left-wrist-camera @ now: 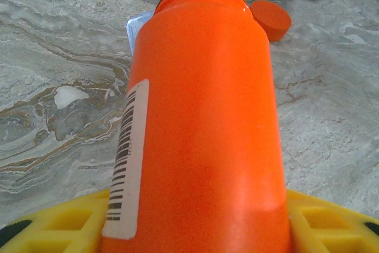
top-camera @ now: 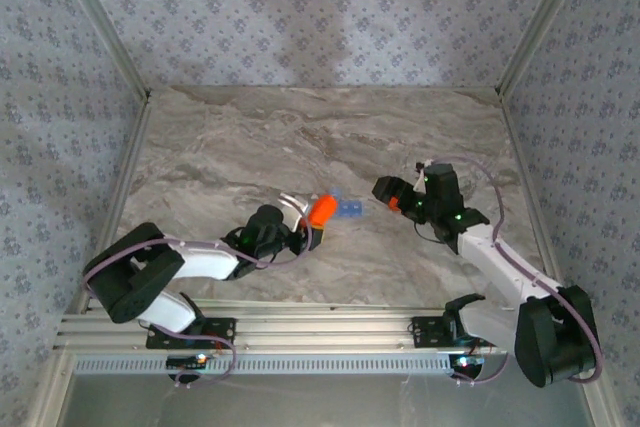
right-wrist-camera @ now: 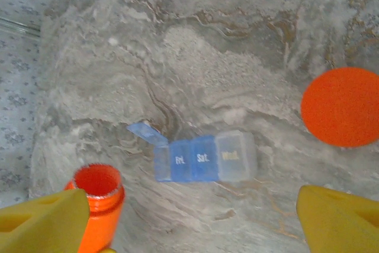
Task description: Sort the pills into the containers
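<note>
Top external: on a marble table (top-camera: 300, 137) hemmed by patterned walls (top-camera: 300, 7) on three sides, the left gripper (top-camera: 312, 227) and right gripper (top-camera: 385, 190) face each other across the blue pill box (top-camera: 349, 209) near the middle. Left wrist: yellow fingers (left-wrist-camera: 53, 226) clamp the orange bottle (left-wrist-camera: 201, 122), an orange cap (left-wrist-camera: 271, 19) just beyond. Right wrist: the right gripper's fingers (right-wrist-camera: 337, 217) stand spread wide, holding nothing, above the pill box, whose end lid is raised beside the bottle's open mouth.
</note>
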You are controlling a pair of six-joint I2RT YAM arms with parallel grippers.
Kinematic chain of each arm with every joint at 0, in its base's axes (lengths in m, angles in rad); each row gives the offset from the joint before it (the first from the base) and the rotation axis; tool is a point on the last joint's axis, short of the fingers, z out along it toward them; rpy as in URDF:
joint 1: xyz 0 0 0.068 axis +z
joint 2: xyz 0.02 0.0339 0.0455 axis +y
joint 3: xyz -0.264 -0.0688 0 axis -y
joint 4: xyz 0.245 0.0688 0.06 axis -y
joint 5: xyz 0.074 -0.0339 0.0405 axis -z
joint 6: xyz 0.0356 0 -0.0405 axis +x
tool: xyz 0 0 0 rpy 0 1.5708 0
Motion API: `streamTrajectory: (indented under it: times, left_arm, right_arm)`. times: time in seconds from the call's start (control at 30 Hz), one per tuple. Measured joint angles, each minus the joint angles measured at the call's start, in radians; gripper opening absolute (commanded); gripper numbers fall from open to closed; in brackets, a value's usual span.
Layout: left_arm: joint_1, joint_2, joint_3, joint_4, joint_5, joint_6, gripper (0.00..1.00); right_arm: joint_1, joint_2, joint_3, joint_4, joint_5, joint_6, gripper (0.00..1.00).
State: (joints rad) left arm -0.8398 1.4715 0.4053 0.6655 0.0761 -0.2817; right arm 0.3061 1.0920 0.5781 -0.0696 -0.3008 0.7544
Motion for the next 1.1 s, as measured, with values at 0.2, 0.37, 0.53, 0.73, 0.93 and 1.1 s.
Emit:
streamTrajectory:
  times: [0.2, 0.37, 0.53, 0.73, 0.93, 1.1]
  left_arm:
    - [0.000, 0.000, 0.076, -0.127, -0.011, 0.000, 0.00]
    - [0.000, 0.000, 0.108, -0.189, -0.011, 0.000, 0.00]
    - [0.000, 0.014, 0.134, -0.239, -0.011, 0.000, 0.00]
    - [0.001, 0.024, 0.146, -0.285, -0.010, -0.008, 0.00]
    - [0.014, 0.024, 0.175, -0.333, 0.010, -0.009, 0.00]
    - [0.028, 0.024, 0.176, -0.358, 0.032, -0.008, 0.00]
  right_arm:
    - [0.000, 0.025, -0.009, 0.043, -0.005, -0.011, 0.90]
    - [0.000, 0.055, -0.009, 0.056, -0.011, -0.011, 0.90]
    - [-0.008, 0.085, -0.009, 0.071, -0.022, -0.010, 0.89]
    - [-0.023, 0.117, -0.009, 0.089, -0.039, -0.002, 0.89]
    - [-0.029, 0.141, -0.003, 0.083, -0.052, 0.006, 0.89]
    - [-0.029, 0.150, 0.000, 0.076, -0.055, 0.014, 0.89]
